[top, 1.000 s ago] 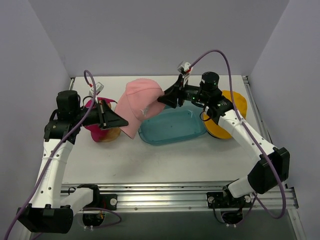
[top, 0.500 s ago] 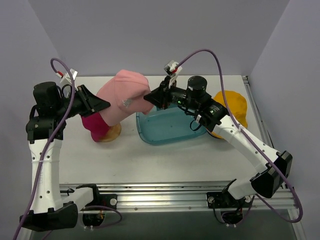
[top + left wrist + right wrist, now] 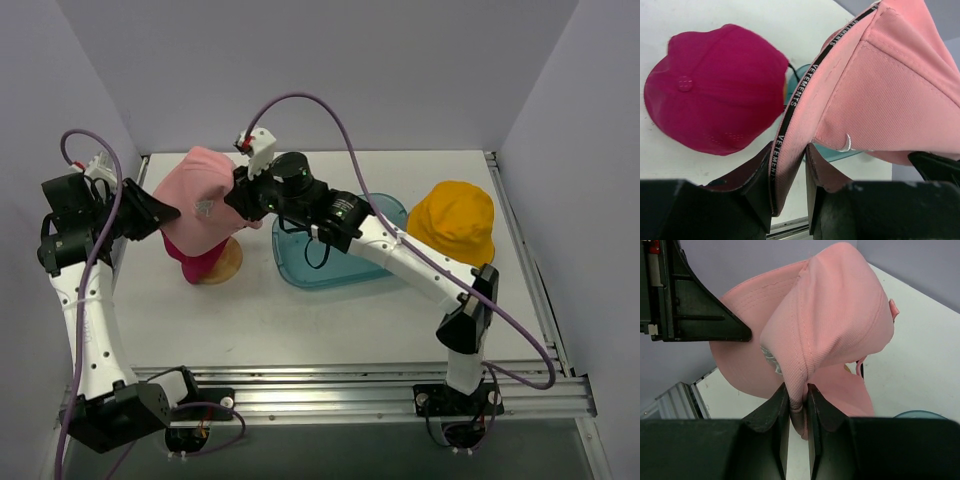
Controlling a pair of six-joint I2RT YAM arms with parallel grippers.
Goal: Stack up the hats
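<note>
Both my jaws are clenched on the pink hat (image 3: pixel 205 200): the left gripper (image 3: pixel 789 170) pinches its brim edge, the right gripper (image 3: pixel 798 405) a fold of its cloth. One second ago the hat was well to the right of the magenta hat (image 3: pixel 715 90); now it hangs just above it. So I judge this stacking is nearly done; only lowering and letting go remain. The hat is stretched between my grippers, long axis left to right, crown up, opening toward the magenta hat.

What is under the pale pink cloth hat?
A magenta cloth hat sits below the pale pink cloth hat, on a wooden stand. Only the stand's disc base shows; its top is covered.
</note>
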